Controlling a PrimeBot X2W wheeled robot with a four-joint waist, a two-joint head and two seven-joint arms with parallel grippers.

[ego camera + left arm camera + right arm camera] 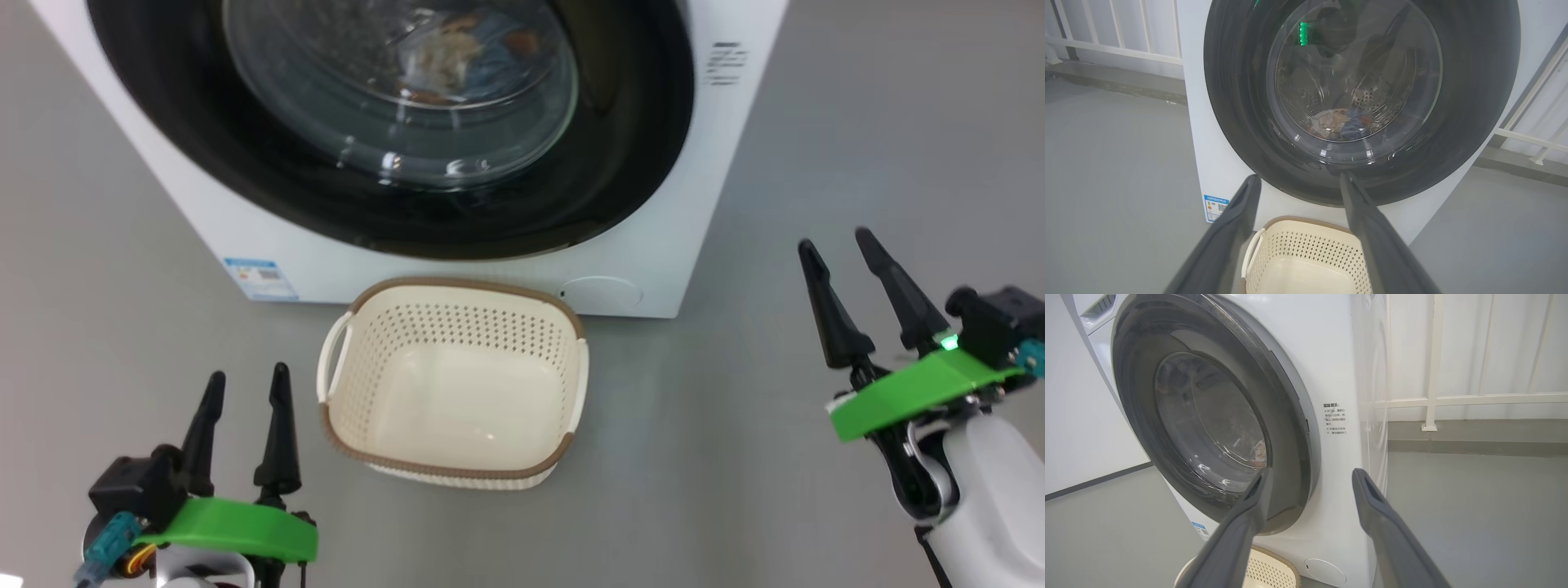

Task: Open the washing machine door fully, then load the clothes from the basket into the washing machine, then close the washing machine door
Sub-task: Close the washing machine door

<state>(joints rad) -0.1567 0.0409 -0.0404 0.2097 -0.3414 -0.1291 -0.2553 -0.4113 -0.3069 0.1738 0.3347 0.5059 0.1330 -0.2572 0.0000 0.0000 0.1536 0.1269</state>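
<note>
The white washing machine (653,245) stands ahead with its black-rimmed door (645,147) shut against the front. Through the glass bowl, clothes (1341,122) lie at the bottom of the drum. The cream basket (453,384) sits on the floor just in front of the machine with nothing inside. My left gripper (247,384) is open, low and left of the basket. My right gripper (837,241) is open, out to the right of the machine, touching nothing. In the right wrist view the door (1290,416) sits flush on the washing machine (1331,355).
Grey floor (735,457) surrounds the basket and machine. A white railing (1453,400) runs along the wall behind and right of the machine. A blue label (260,278) marks the machine's lower left corner.
</note>
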